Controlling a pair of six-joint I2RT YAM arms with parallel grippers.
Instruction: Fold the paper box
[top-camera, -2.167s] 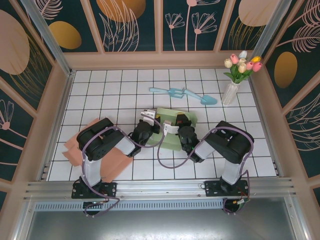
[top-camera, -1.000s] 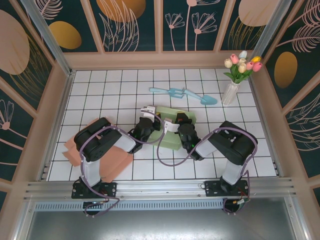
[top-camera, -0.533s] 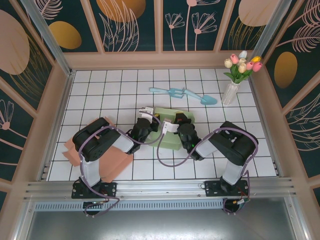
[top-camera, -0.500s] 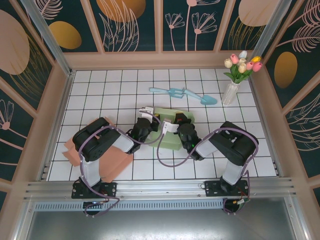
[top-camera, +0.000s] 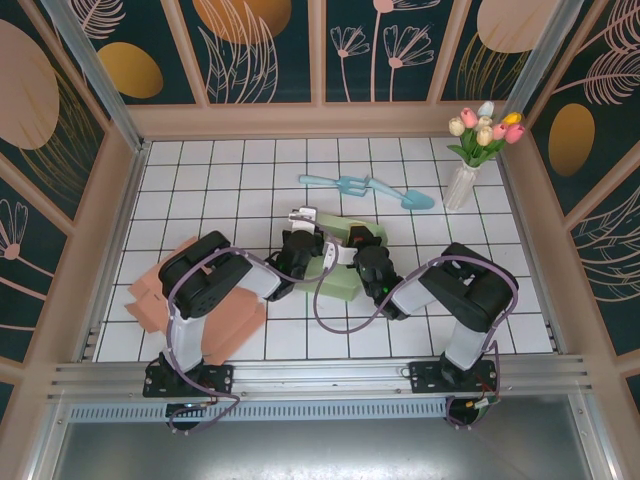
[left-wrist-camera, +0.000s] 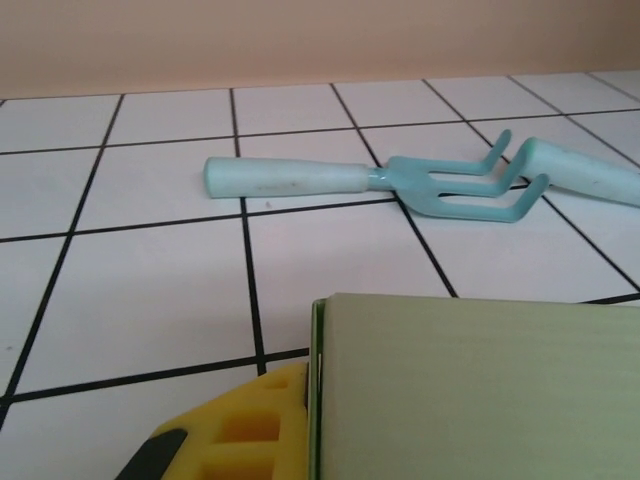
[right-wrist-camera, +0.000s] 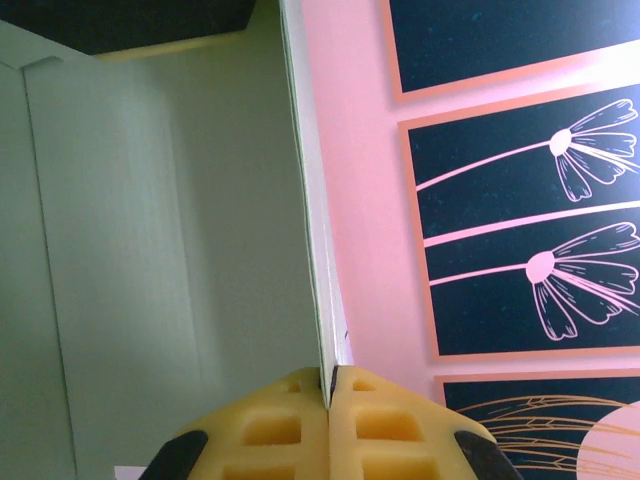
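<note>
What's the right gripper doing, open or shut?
Shut on the box: the right gripper has its yellow pads pressed together on the thin green edge.

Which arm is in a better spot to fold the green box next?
Probably right. The right tool is shut tight on the thin edge of a box wall, ready to swing it over. The left tool is shut on another wall and looks better placed just to hold.
</note>
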